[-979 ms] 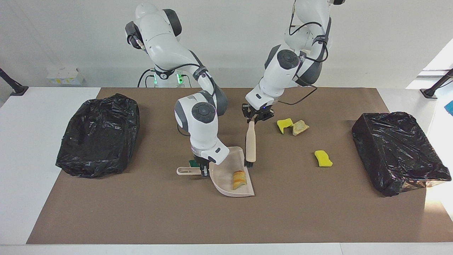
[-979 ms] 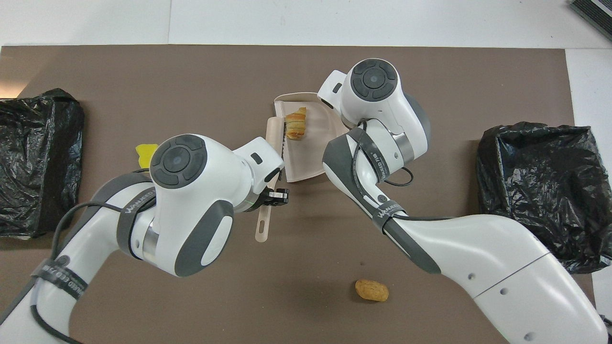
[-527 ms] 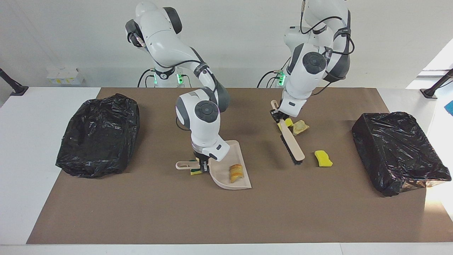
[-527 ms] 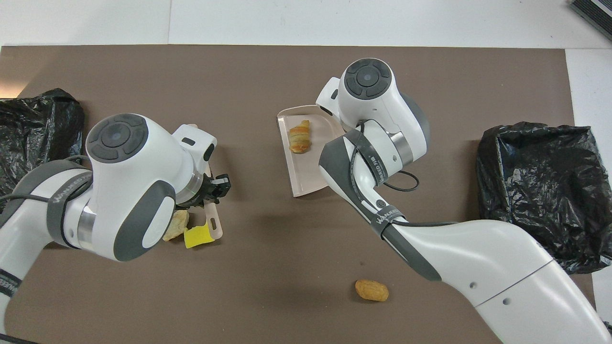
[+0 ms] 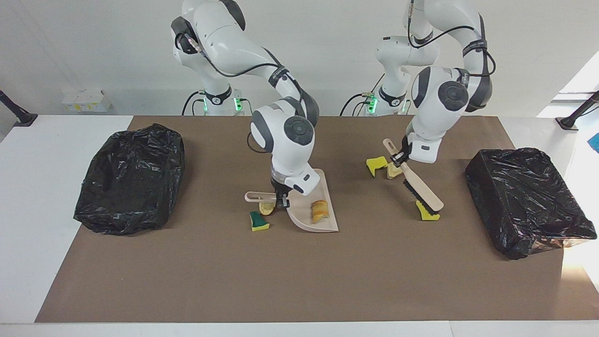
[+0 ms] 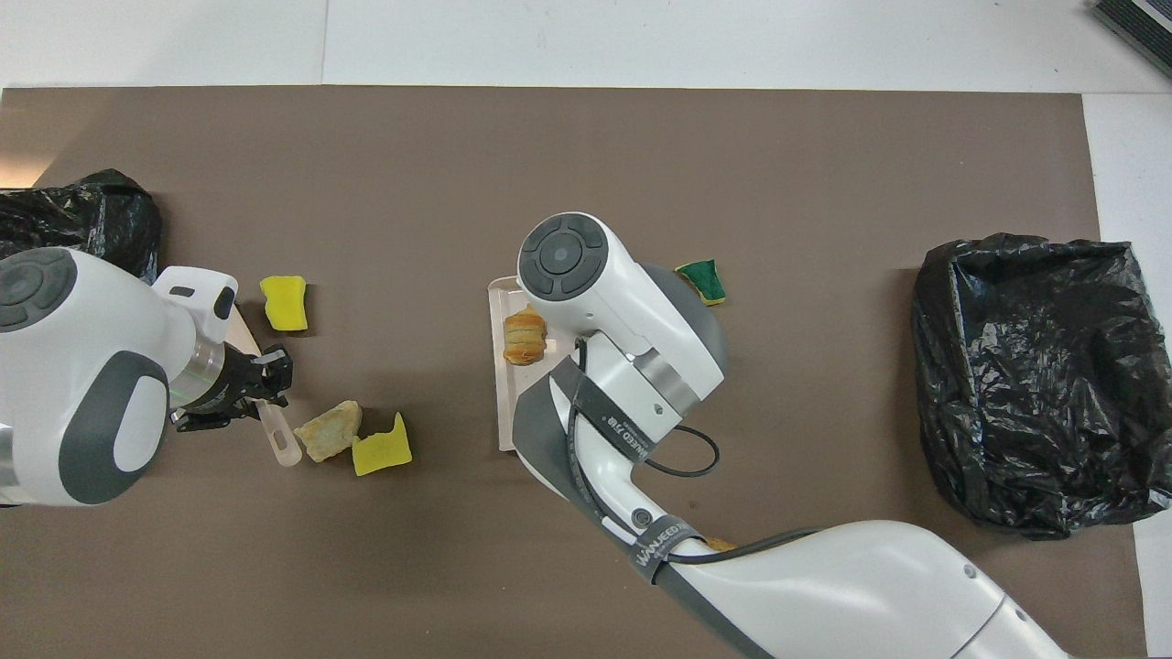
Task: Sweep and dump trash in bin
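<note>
A brown mat (image 5: pixel 299 281) covers the white counter (image 5: pixel 42 187) before a pale wall. A black-lined bin (image 5: pixel 128 179) sits at the right arm's end, another bin (image 5: pixel 526 201) at the left arm's.

The right gripper (image 5: pixel 282 200) clamps the dustpan (image 5: pixel 311 208) handle; a bread piece (image 5: pixel 320 210) lies in the pan, and a green-topped sponge (image 5: pixel 258 221) and a tan chunk (image 5: pixel 267 208) lie beside the handle.

The left gripper (image 5: pixel 401 158) fingers grip the brush (image 5: pixel 419 187), bristles over a yellow sponge (image 5: pixel 427 213). Another yellow sponge (image 5: pixel 376 164) and a bread chunk (image 5: pixel 394 171) lie nearer the robots.

The brush has swung from the pan toward the left arm's end; the pan has shifted that way too.
</note>
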### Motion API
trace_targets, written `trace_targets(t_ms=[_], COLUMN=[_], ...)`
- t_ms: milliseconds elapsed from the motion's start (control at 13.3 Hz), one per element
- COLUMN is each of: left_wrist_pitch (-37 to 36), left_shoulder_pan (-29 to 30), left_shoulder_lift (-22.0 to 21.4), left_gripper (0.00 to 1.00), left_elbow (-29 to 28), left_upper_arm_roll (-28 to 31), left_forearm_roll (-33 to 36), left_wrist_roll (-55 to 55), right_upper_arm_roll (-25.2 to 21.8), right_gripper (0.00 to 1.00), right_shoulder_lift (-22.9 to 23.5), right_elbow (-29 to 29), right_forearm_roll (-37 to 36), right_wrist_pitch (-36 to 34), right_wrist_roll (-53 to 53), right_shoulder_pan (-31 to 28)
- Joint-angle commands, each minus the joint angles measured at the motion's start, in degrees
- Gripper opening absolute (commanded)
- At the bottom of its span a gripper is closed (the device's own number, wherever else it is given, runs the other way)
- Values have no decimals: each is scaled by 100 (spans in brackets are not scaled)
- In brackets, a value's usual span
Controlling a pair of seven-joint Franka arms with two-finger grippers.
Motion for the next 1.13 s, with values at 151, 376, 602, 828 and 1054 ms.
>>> trace_targets(t_ms=[151, 376, 602, 828, 1054], left_wrist_pitch=[451, 416, 170, -259, -620], left_shoulder_pan=[-17, -359, -1017, -1248, -1256], left_shoulder_lift=[-247, -247, -291, -326, -659], left_gripper=[0, 0, 0, 0, 0], left_elbow=[-494, -476, -433, -170, -186], left_upper_arm_roll=[-107, -116, -125, -116, -125], left_forearm_roll=[44, -62, -62, -88, -88], left_wrist_roll=[2055, 3849, 4196, 3821, 2008], right_upper_arm_roll=[115, 193, 194, 194, 203], right_gripper=[0, 0, 0, 0, 0], right_shoulder_lift=[-226, -235, -235, -226, -226], right_elbow=[-282, -290, -291, -299, -299], right_forearm_roll=[142, 142, 142, 142, 142], right_wrist_pitch=[122, 122, 209, 236, 236], right_wrist_roll=[664, 664, 594, 524, 515], right_shoulder_pan=[-44, -18, -44, -88, -88])
